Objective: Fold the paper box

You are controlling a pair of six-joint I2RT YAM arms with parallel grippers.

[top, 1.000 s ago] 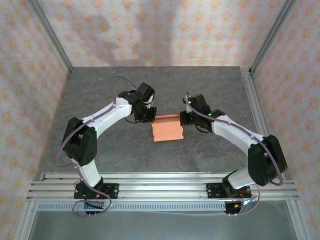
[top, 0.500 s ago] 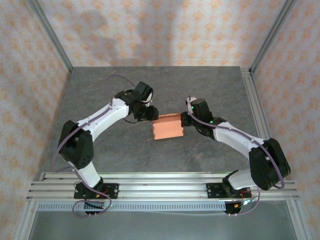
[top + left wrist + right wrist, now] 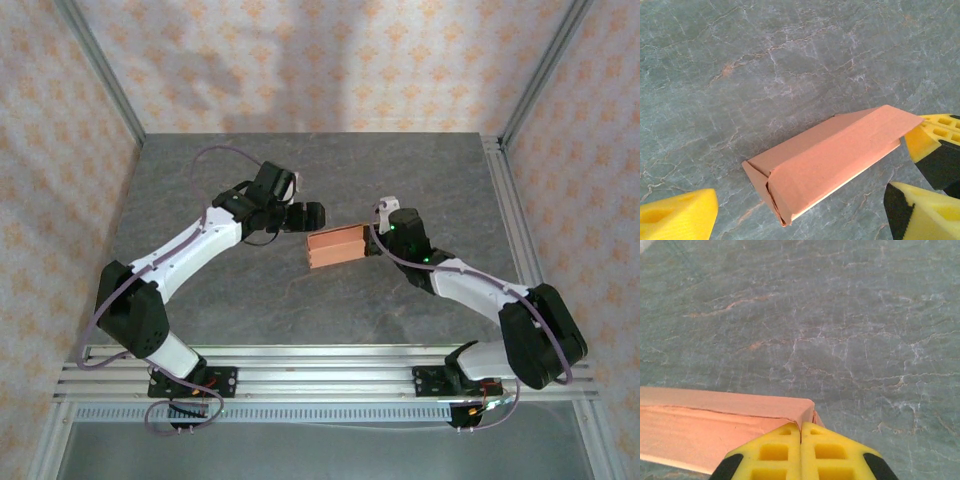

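Salmon-orange card folded into a low, long box, the paper box (image 3: pixel 335 246) lies in the top view near the middle of the grey stone-patterned desk (image 3: pixel 200 180), between the two arms, its long side running left to right and tilted slightly up toward the right. The left pincer (image 3: pixel 314 217) sits just beyond the box's left end, toward the far side, its fingers spread and apart from the card. The right pincer (image 3: pixel 377 240) meets the box's right end, though this view is too small to show its jaws. In the left wrist view the box lies diagonally across the desk from lower left to upper right, with its near end showing folded flaps tucked one over another and a thin pale edge along its lower side. The left pincer's own yellow fingers (image 3: pixel 680 217) stand wide apart at the bottom corners, one on each side of the box, and neither touches it. At the box's far end, the right arm's yellow and black fingertips pinch the corner. In the right wrist view the right arm's two yellow pads (image 3: pixel 775 452) are pressed tight together, and their tips pinch the thin card at the end corner of the box, which stretches away to the left along the desk.
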